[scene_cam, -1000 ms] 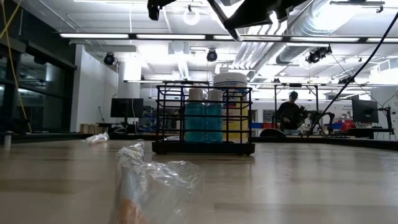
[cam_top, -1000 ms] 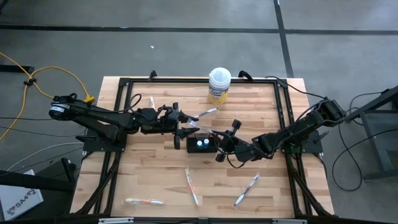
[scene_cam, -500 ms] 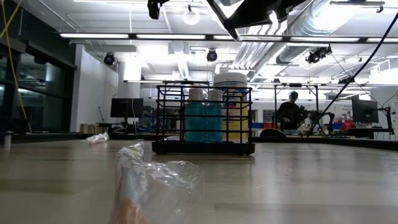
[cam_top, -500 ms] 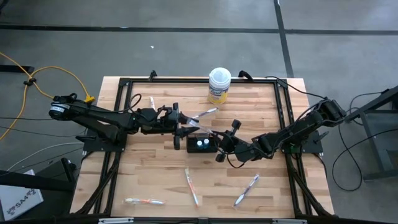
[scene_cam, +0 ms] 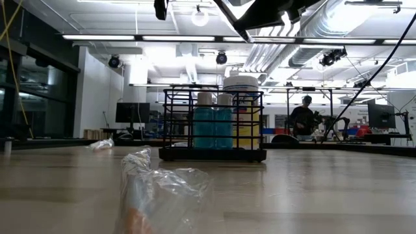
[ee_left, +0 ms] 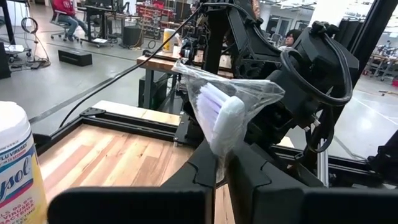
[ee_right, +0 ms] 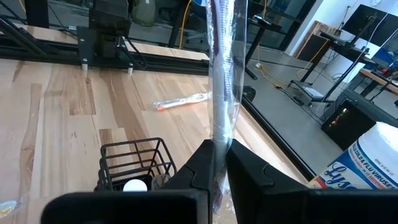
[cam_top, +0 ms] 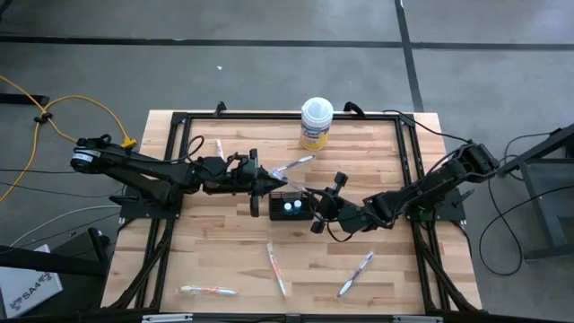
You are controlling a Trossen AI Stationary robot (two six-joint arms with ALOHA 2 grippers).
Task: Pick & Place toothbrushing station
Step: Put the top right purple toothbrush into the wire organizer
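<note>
Wooden table (cam_top: 224, 260): yellow tub (ee_left: 18, 180) label reads "Lysol"; "Lys…" in right wrist view.

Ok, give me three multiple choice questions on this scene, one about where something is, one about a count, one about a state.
1. Where is the black holder?
A. mid-table, between the two grippers
B. at the table's near edge
C. off the table

2. How many white-capped tubes stand in it?
A. none
B. two
C. four

3. What is the left gripper doing?
A. hanging open
B. shut on a wrapped toothbrush
C. shut on the yellow tub

Answers: 1 A, the high view shows it between the left gripper and the right gripper. 2 B, two white caps show from above. 3 B, the left wrist view shows the fingers pinching the wrapper.
</note>
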